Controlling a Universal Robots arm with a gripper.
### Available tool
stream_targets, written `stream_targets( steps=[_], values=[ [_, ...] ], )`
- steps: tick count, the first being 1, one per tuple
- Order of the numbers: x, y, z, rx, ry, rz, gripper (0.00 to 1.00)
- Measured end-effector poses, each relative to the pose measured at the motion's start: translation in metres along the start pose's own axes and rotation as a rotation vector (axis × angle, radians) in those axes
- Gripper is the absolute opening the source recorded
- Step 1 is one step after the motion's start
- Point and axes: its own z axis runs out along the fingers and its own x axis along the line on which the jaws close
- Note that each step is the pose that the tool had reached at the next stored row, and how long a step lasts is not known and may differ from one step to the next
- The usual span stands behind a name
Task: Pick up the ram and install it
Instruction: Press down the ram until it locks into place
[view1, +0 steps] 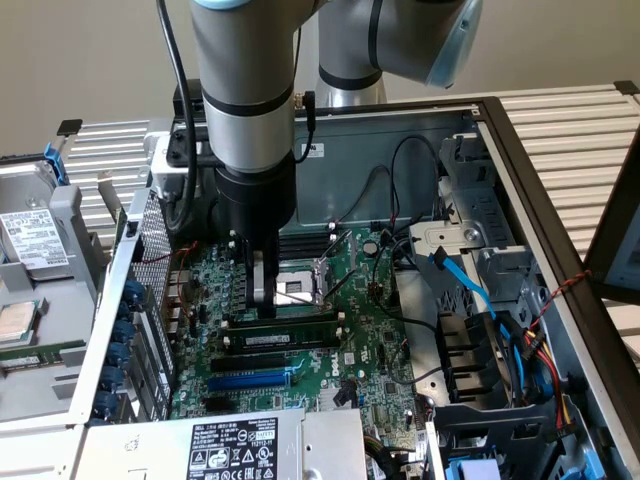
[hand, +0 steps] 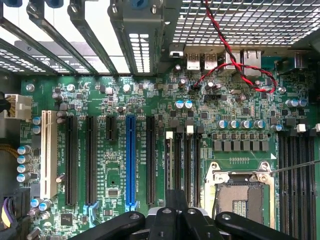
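Note:
The ram (view1: 300, 321) is a long dark-green stick. It stands on edge in the memory slot closest to the CPU socket (view1: 297, 290), level with the board. My gripper (view1: 262, 298) comes straight down from the grey arm onto the part of the ram toward the exterior view's left, fingers together on its top edge. In the wrist view the gripper (hand: 176, 196) is a dark block over the pair of slots beside the CPU socket (hand: 241, 197).
A second green stick with a whitish label (view1: 278, 340) sits in the neighbouring slot. An empty black slot (view1: 250, 362) and a blue slot (view1: 250, 381) lie beyond it. Loose black cables (view1: 400, 210), a blue cable (view1: 465, 285) and the drive cage (view1: 470, 250) crowd the exterior view's right.

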Motion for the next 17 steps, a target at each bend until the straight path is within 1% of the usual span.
stream_targets(
  steps=[6,11,17],
  values=[
    [0.0000,0.0000,0.0000,-0.0001,0.0000,0.000,0.11],
    [-0.0002,0.0002,-0.0044,-0.0002,0.0004,0.000,0.11],
    [-0.0002,0.0002,-0.0049,-0.0001,0.0003,0.000,0.11]
  ],
)
